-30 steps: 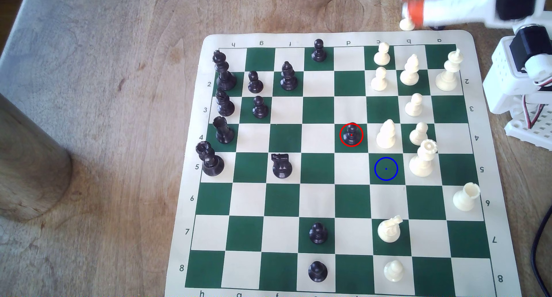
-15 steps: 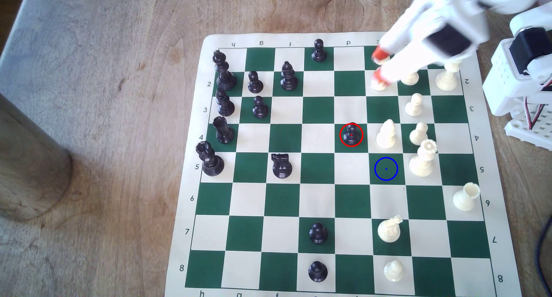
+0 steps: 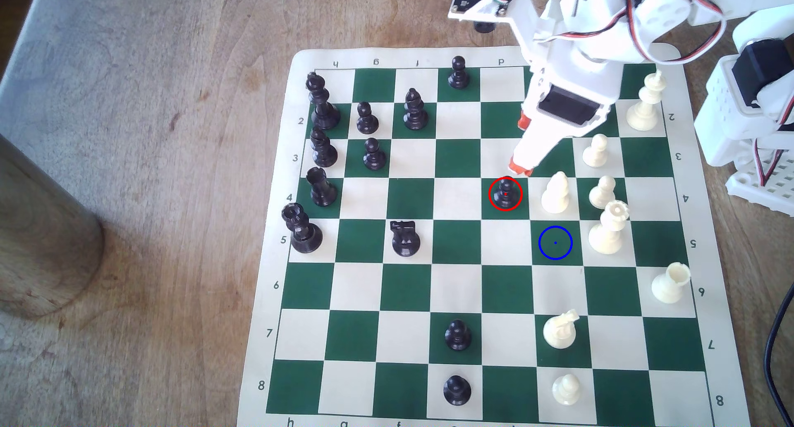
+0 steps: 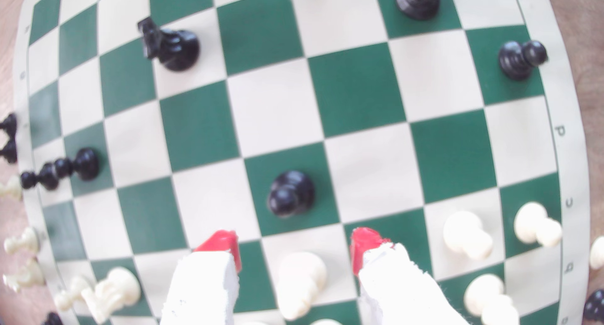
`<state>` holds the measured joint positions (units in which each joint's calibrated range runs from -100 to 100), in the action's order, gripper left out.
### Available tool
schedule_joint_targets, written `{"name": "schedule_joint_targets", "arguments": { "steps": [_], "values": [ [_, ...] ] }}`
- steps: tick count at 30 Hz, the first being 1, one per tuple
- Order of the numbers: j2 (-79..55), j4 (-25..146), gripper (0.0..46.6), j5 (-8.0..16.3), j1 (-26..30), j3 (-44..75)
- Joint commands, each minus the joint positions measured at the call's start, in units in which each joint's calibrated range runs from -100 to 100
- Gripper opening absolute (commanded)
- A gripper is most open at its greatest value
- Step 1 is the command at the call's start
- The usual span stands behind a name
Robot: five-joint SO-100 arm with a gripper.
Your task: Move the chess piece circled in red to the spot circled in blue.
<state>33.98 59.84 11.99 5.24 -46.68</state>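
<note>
Black pawn (image 3: 505,193) stands untouched in its red ring, gripper (image 4: 295,251) spread wide just short, lining up its grab.

The chess piece (image 3: 505,193) stands mid-board on the chessboard (image 3: 481,289). The spot (image 3: 555,243) lies diagonally beside it, toward the exterior view's lower-right corner. The gripper (image 3: 520,146) hangs just behind the piece.

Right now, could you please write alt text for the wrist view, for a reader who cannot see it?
An open gripper with red fingertips hovers above a green-and-cream chessboard, short of a black pawn standing alone on a green square. Cream pieces stand near the gripper, and other black pieces stand farther off.
</note>
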Motion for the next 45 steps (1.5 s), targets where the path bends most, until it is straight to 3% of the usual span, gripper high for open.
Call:
{"name": "schedule_joint_targets", "arguments": {
  "steps": [1, 12, 32, 35, 38, 45],
  "values": [
    [-4.0, -1.2, 17.7, 0.2, 0.9, 7.1],
    [-14.4, -1.4, 16.1, 0.5, 4.3, 9.0],
    [-20.6, -10.3, 16.1, 1.2, 3.6, 9.1],
    [-20.5, -10.3, 13.8, 1.3, 3.6, 9.1],
    [-20.2, -10.4, 5.7, 1.3, 3.7, 8.9],
    [-19.0, -10.5, 3.6, 2.1, 3.6, 8.4]
  ]
}}
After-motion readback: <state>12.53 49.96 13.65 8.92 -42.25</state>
